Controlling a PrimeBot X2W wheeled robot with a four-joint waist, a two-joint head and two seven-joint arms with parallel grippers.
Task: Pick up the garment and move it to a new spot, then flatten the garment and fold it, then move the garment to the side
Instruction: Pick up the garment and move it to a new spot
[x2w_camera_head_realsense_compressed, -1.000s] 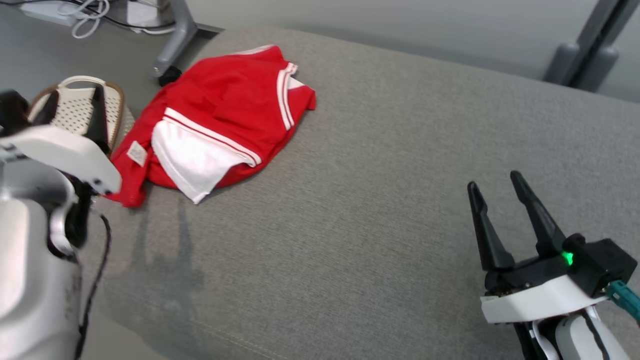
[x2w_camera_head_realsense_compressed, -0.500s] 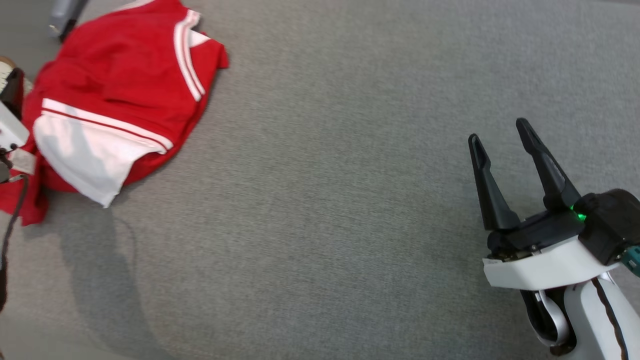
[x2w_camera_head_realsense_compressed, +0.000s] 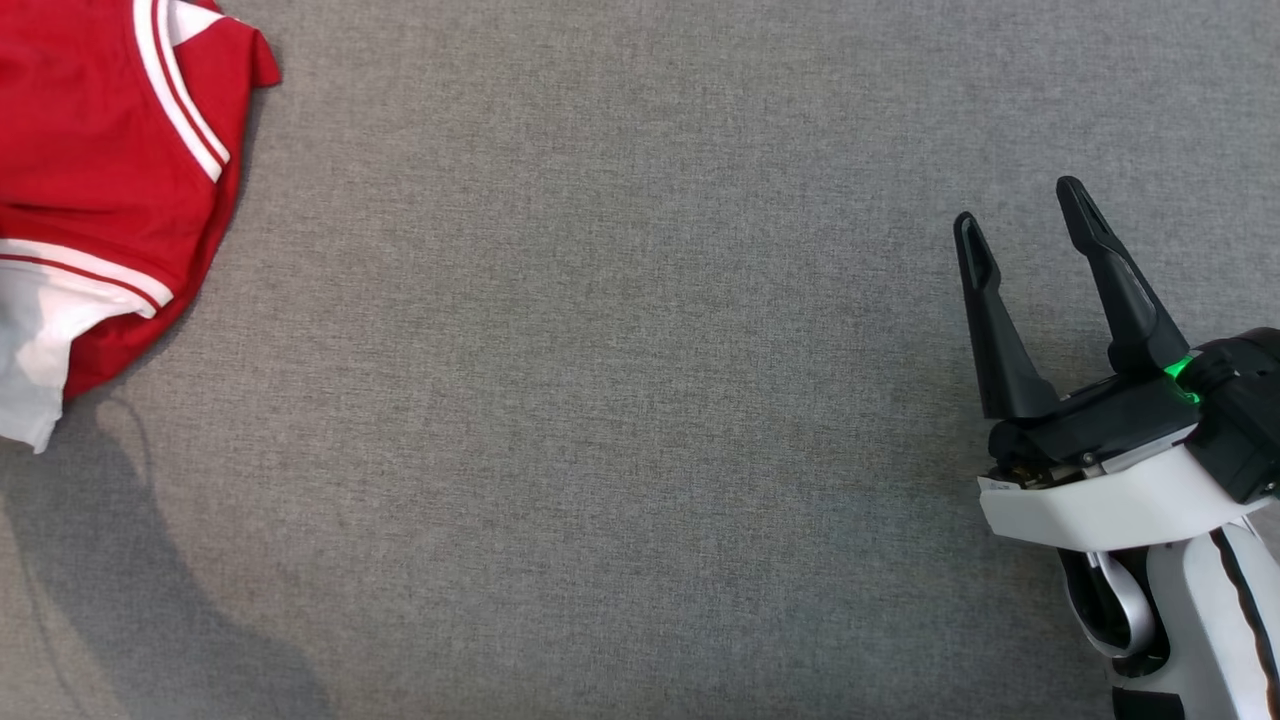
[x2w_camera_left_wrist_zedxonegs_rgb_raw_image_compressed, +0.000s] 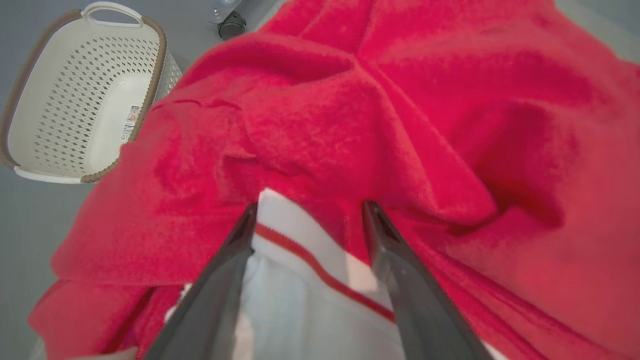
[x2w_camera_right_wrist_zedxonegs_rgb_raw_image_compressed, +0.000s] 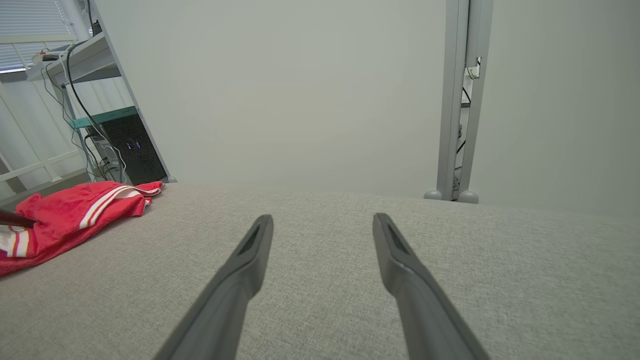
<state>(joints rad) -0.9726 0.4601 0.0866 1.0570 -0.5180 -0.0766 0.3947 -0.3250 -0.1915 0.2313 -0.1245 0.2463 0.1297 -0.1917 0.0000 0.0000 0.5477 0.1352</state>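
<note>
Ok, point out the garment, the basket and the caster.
garment (x2w_camera_left_wrist_zedxonegs_rgb_raw_image_compressed: 380, 115), left wrist view, red fabric above the white band.
basket (x2w_camera_left_wrist_zedxonegs_rgb_raw_image_compressed: 70, 110), left wrist view, perforated inner wall.
caster (x2w_camera_left_wrist_zedxonegs_rgb_raw_image_compressed: 231, 28), left wrist view, dark wheel.

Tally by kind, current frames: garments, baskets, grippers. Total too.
red and white garment: 1
white laundry basket: 1
grippers: 2 (left gripper open over the garment, right gripper open over bare grey fabric)
Total: 4
</note>
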